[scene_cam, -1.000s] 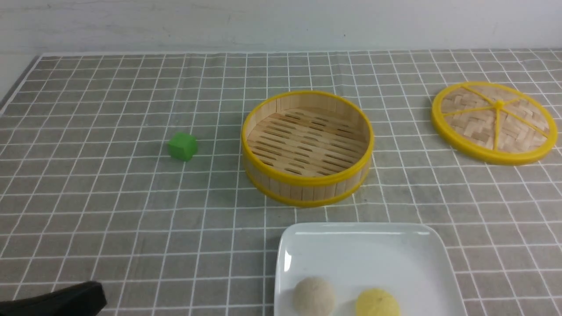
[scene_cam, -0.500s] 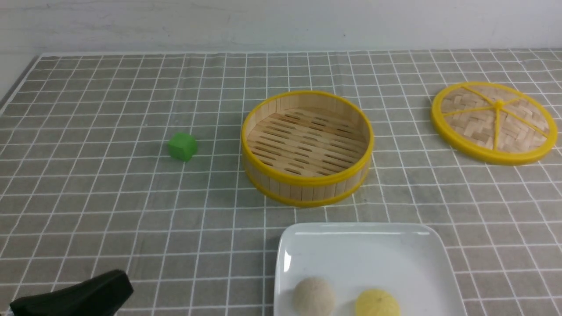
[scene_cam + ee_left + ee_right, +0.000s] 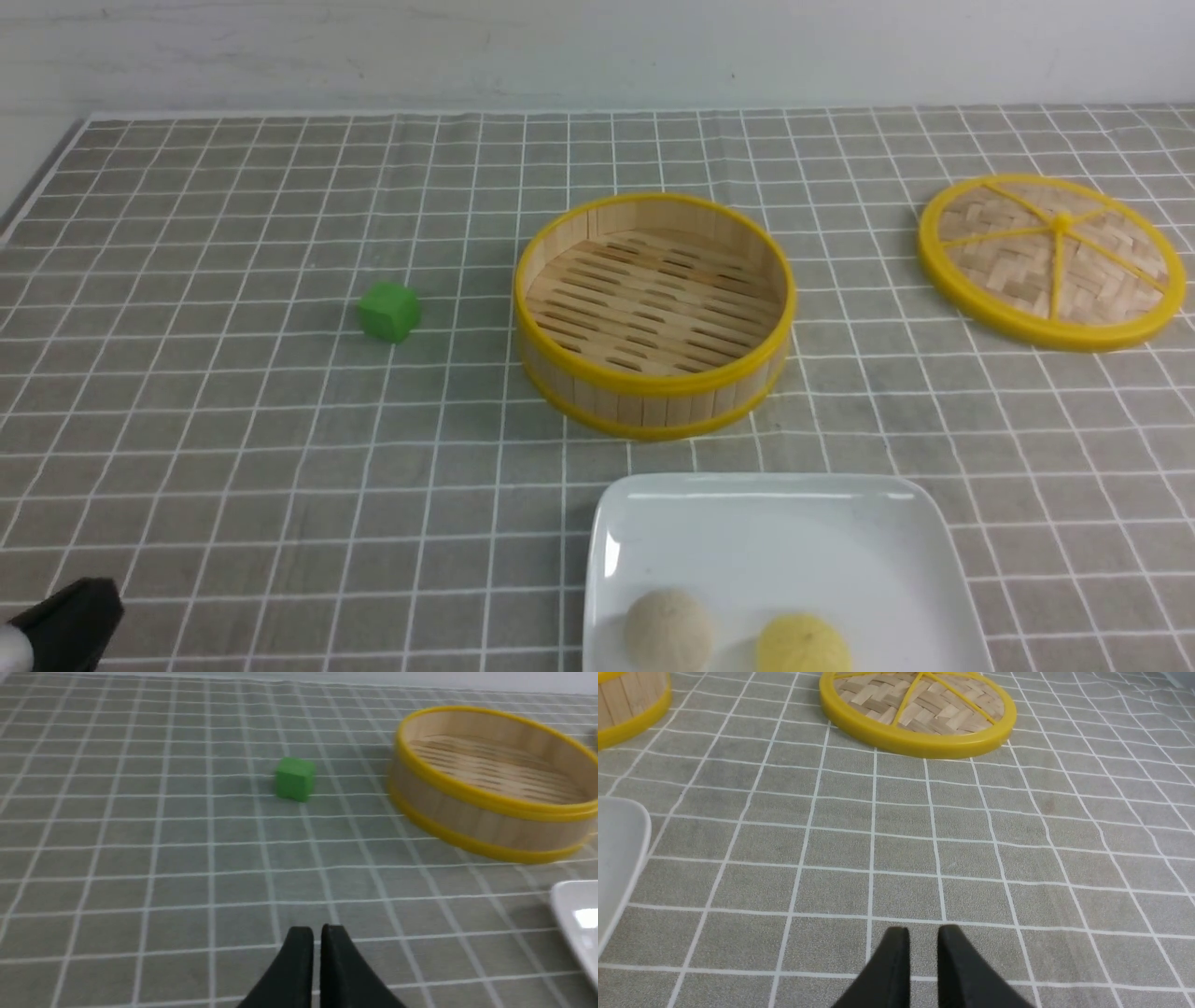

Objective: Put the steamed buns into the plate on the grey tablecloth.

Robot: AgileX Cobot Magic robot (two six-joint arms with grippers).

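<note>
Both steamed buns already lie in the plate (image 3: 784, 551): the cream bun (image 3: 667, 630) and the yellow bun (image 3: 803, 646) rest side by side, apart, at its near edge, at the near centre-right of the grey tablecloth (image 3: 233, 448). The task looks finished, judging from how they lie.

What has just changed is the left arm. A second ago a dark part of it showed low at the near left, half a second ago it reached further into the front view, and now only a small dark tip sits at the near-left corner, so it appears to be pulling away. The left gripper (image 3: 316, 934) carries nothing; its jaws stand almost together, with a thin slit between them, above bare cloth. The right gripper (image 3: 922, 935) is out of the front view; its wrist view shows it empty too, jaws slightly parted with a narrow gap, over open cloth to the right of the plate. Nothing else has shifted. That suggests only the left arm is retiring.

The bench is covered by the cloth, lying mostly flat. The steamer basket (image 3: 653, 313) stands empty at the centre, beyond the plate; its lid (image 3: 1050, 261) lies far right, and a green cube (image 3: 388, 312) sits left of the basket. A plain pale wall closes the far side.
</note>
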